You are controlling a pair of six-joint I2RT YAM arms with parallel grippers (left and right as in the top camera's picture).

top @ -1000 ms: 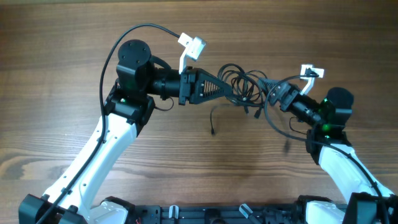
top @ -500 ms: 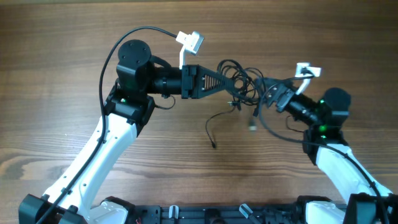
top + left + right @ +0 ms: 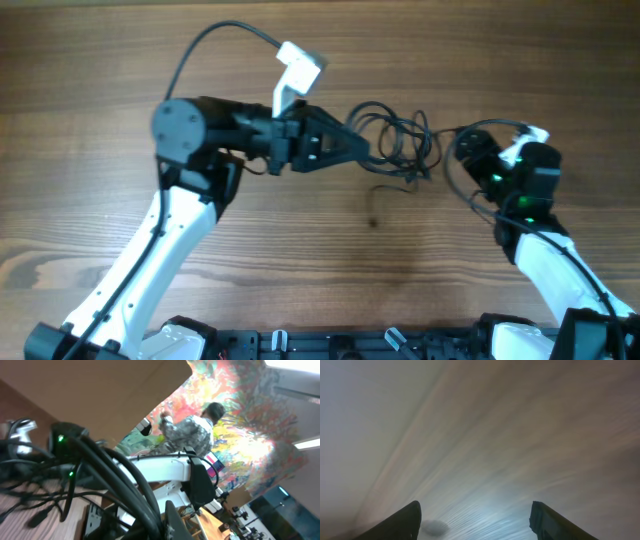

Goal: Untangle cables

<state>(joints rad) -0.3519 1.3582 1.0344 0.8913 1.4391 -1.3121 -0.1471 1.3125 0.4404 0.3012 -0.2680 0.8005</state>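
The left gripper (image 3: 362, 152) is pinched tight on the near edge of the cables (image 3: 400, 145), a knot of thin black loops bunched between the two arms over the wooden table (image 3: 100, 60). The right gripper (image 3: 475, 521) has its fingers apart with nothing between them, only blurred wood grain ahead. From overhead it sits just beside the tangle's right side, and I can't tell whether it touches a cord. A loose strand (image 3: 385, 187) trails under the knot. The left arm's thick wire (image 3: 226, 26) arcs over to its wrist camera (image 3: 298, 62). Through the cords in the left wrist view, the right arm's green light glows. Behind it a person (image 3: 192, 430) in a camouflage jacket stands before a brightly painted wall (image 3: 240, 405).
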